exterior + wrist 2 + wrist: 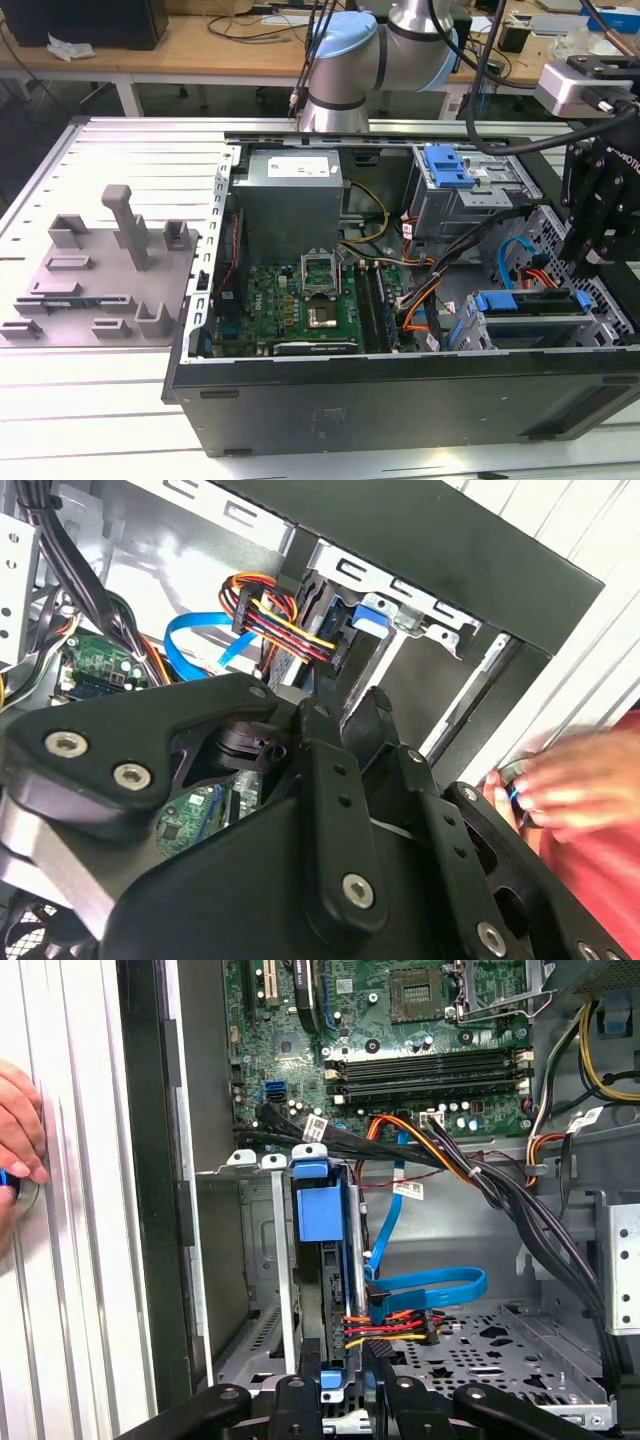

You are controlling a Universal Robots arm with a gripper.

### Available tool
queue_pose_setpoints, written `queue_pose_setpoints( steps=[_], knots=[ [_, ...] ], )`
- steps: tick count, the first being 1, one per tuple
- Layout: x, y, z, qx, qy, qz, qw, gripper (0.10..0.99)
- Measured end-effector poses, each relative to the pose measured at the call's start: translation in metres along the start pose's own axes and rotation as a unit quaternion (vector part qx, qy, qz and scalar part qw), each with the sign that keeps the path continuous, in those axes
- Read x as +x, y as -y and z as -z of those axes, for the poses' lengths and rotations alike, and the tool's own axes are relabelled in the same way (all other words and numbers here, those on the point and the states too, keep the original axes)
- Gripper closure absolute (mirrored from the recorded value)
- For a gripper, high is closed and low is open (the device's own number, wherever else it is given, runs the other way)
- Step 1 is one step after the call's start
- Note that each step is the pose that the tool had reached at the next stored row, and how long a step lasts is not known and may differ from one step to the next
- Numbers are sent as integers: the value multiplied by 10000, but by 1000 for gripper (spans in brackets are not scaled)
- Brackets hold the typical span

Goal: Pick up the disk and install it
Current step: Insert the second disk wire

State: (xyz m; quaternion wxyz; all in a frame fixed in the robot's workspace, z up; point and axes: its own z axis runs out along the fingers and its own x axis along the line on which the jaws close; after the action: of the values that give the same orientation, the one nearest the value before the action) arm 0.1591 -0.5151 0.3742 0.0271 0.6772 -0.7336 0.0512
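Inside the open computer case [400, 390], the gripper [345, 1385] is part open just above the disk [325, 1260], seated upright in its drive cage [600, 325].

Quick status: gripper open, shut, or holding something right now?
Gripper: fingers part open and empty, above the end of the silver hard drive in its blue plastic carrier, which sits upright in the computer case's drive cage.

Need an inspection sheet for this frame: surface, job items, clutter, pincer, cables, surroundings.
Surface: ribbed metal table carrying an open computer case.
Job's things: disk stands on edge in the case's drive cage, blue carrier showing.
Clutter: grey fixture tray beside the case, at the exterior view's left.
Grippers: pincer over the drive cage, at the disk.
Cables: blue data cable and red-yellow power wires beside the disk.
Surroundings: a person's hand at the table beside the case.
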Motion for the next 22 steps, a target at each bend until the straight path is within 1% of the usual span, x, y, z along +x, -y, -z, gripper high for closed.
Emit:
queue_pose_setpoints(
  steps=[4, 6, 8, 10, 11, 12, 15, 18, 20, 21, 22],
  knots=[
    [-8, -1, 1, 1, -7, 0, 10000, 780],
    [-32, -3, 4, 3, -33, 1, 10000, 780],
    [-34, -3, 3, 3, -34, -1, 10000, 780],
    [-46, 115, 1, -125, -45, 13, 9999, 780],
    [-52, 154, -1, -150, -47, 16, 9999, 780],
    [-55, 159, -2, -150, -47, 14, 9999, 780],
    [-61, 162, -7, -162, -48, -26, 9999, 780],
    [-97, 156, -2, -207, -54, -106, 9997, 780],
    [-99, 126, -1, -235, -58, -151, 9996, 780],
    [-99, 112, 0, -240, -58, -157, 9996, 780],
    [-100, 70, 2, -248, -59, -171, 9995, 780]
  ],
)
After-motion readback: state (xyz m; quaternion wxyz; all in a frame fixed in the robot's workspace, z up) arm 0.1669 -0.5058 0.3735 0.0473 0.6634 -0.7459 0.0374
